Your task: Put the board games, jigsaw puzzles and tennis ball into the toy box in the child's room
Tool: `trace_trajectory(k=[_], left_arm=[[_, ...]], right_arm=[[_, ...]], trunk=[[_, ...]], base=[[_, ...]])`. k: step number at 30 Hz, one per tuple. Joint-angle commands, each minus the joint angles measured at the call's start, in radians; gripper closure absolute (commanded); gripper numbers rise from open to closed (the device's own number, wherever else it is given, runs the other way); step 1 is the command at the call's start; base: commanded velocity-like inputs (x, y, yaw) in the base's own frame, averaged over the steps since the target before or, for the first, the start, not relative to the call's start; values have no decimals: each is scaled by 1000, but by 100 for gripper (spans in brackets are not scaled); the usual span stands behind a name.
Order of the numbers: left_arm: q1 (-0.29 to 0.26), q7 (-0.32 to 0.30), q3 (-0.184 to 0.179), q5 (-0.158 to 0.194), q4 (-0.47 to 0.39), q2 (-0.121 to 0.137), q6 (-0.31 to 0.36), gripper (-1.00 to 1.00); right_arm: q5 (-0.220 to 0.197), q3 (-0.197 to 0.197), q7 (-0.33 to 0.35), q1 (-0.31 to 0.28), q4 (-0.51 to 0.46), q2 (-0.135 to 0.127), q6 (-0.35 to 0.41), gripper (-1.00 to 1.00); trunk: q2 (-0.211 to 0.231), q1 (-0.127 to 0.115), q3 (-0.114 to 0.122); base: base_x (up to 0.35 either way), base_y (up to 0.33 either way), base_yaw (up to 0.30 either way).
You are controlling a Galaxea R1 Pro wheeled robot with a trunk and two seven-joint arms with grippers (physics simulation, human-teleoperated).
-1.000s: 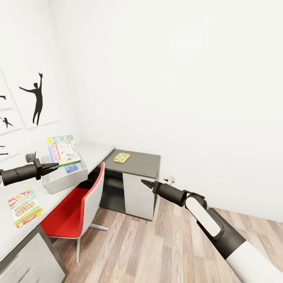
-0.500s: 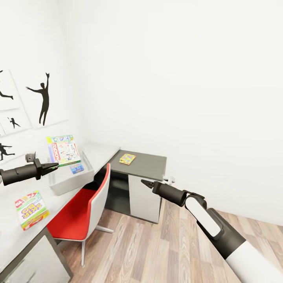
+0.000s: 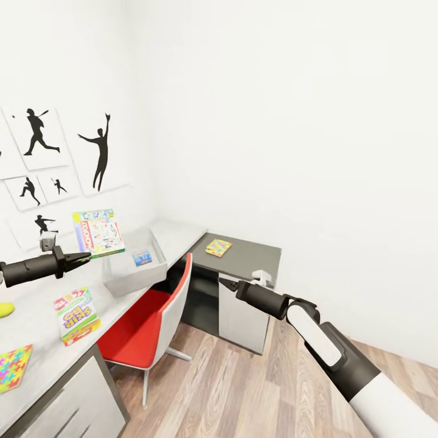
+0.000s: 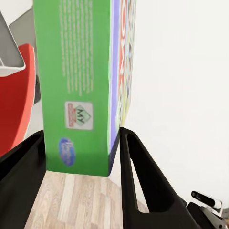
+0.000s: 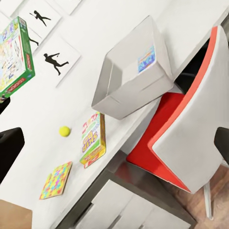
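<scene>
My left gripper [image 3: 82, 258] is shut on the lower edge of the Monopoly board game [image 3: 97, 232], holding it upright in the air over the table [image 3: 47, 354], left of the toy box [image 3: 121, 281]. In the left wrist view its green side [image 4: 76, 81] sits between both fingers [image 4: 143, 186]. A SKIP-BO board game [image 3: 77, 314], the tennis ball [image 3: 5, 309] and one jigsaw puzzle [image 3: 13, 368] lie on the table. A second jigsaw puzzle [image 3: 218, 247] lies on the dark cabinet [image 3: 252, 258]. My right gripper [image 3: 226, 283] hangs open and empty above the floor. The bed is out of view.
A red chair [image 3: 152, 310] is tucked under the table right below the toy box [image 5: 107, 93]. A small blue printed item [image 3: 143, 257] lies in the box. Silhouette pictures [image 3: 100, 152] hang on the wall. Wood floor [image 3: 243, 389] stretches to the right.
The whole picture has slid right, so the camera has turned left. More of the table shows now, with the tennis ball and a jigsaw puzzle. Both arms keep their pose in the view.
</scene>
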Motion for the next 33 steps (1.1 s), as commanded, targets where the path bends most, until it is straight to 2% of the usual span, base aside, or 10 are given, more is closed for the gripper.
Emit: trace_trajectory(k=[1, 9, 11, 16, 20, 23, 24, 26, 29, 33], left_arm=[[-2, -4, 3, 2, 0, 0, 5, 100], [-2, -4, 1, 1, -1, -4, 3, 100], [-2, -5, 1, 1, -1, -7, 3, 100], [-2, -5, 2, 0, -1, -9, 3, 100], [-2, -2, 2, -1, -1, -11, 6, 100], [-2, -2, -7, -2, 2, -17, 7, 100], [-2, -2, -11, -2, 2, -19, 7, 100], [-2, -2, -24, -2, 3, -24, 7, 100], [-2, -2, -41, -3, 4, -31, 6, 100], [-2, -6, -47, 0, 4, -33, 3, 100]], right_arm=[[-3, 1, 1, -1, 0, -1, 2, -100], [-3, 0, 0, -1, -23, -3, 2, -100], [-4, 0, -2, 4, -113, -12, 2, -100], [-5, -14, -14, 21, -198, -12, 38, -100], [-5, -81, -40, -27, -208, -1, 161, -100], [-8, -128, -113, -98, -208, 3, 233, -100], [-9, -132, -128, -112, -208, 4, 239, -100], [-13, -140, -191, -168, -207, 19, 254, -100], [-14, -145, -279, -241, -196, 66, 277, -100], [-13, -147, -340, -291, -162, 117, 326, -100]], trunk=[[-3, 1, -2], [-3, 1, -2], [-3, 1, -2], [-3, 1, -2], [-3, 1, -2], [-3, 1, -2], [-3, 1, -2], [-3, 1, -2], [-3, 1, -2], [-3, 1, -2]], base=[[88, 0, 49], [59, 0, 129], [19, 0, 220], [6, 0, 84], [1, 0, 13], [0, 0, 3], [0, 0, 1], [0, 0, 0], [0, 0, 0], [0, 0, 0]])
